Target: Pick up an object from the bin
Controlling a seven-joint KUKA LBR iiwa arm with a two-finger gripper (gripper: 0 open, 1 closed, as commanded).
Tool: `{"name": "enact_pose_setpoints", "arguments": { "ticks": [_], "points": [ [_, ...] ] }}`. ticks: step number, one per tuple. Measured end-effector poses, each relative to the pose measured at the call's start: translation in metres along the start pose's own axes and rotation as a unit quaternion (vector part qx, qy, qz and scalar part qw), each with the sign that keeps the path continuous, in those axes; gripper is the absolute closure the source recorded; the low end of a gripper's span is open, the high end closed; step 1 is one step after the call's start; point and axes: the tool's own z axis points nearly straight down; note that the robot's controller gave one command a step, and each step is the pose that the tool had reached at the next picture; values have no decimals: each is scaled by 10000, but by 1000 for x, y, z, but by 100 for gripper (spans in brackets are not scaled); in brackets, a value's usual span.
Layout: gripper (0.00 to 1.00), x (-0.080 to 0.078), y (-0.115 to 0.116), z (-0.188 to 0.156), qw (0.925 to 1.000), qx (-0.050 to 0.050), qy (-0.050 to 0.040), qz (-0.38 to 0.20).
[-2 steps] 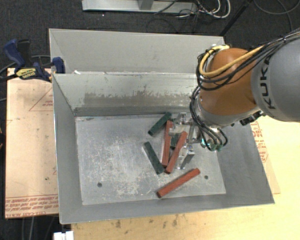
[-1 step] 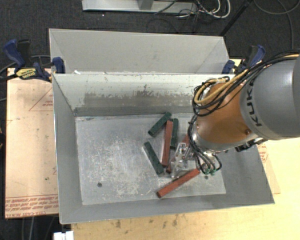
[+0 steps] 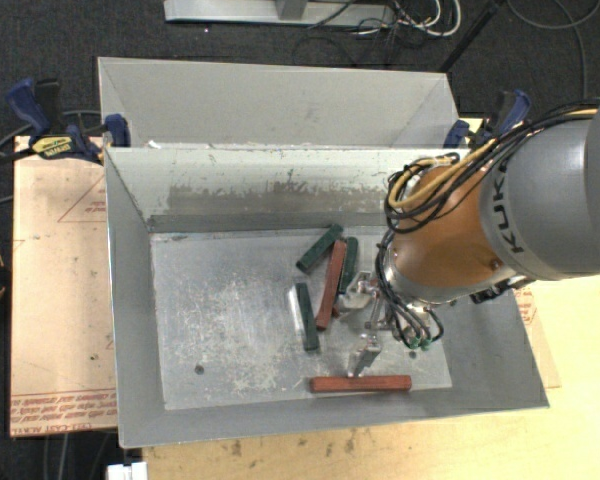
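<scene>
My gripper (image 3: 362,325) hangs low over the right half of the bin floor and is open, its fingers apart with nothing between them. One fingertip (image 3: 364,360) is just above a red-brown bar (image 3: 360,383) lying flat near the bin's front wall. The other fingertip (image 3: 357,290) is beside a slanted red-brown bar (image 3: 331,283) and a dark green bar (image 3: 351,261). I cannot tell whether either fingertip touches a bar.
Left of the gripper lie a dark green bar (image 3: 308,330) and a pale grey bar (image 3: 297,308). Another dark green bar (image 3: 320,249) lies toward the back wall. The arm's orange cover and cables hide the bin's right side.
</scene>
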Motion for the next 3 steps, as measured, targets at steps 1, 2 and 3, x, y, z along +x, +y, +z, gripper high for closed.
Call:
{"name": "enact_pose_setpoints", "arguments": {
  "ticks": [1, 2, 3],
  "points": [
    [0, -1, 0, 0, 10000, 0, -17, 0],
    [100, -41, 70, 9, 9995, -4, -159, 268],
    [0, -36, 72, 13, 9997, -4, -57, 252]
  ]
}}
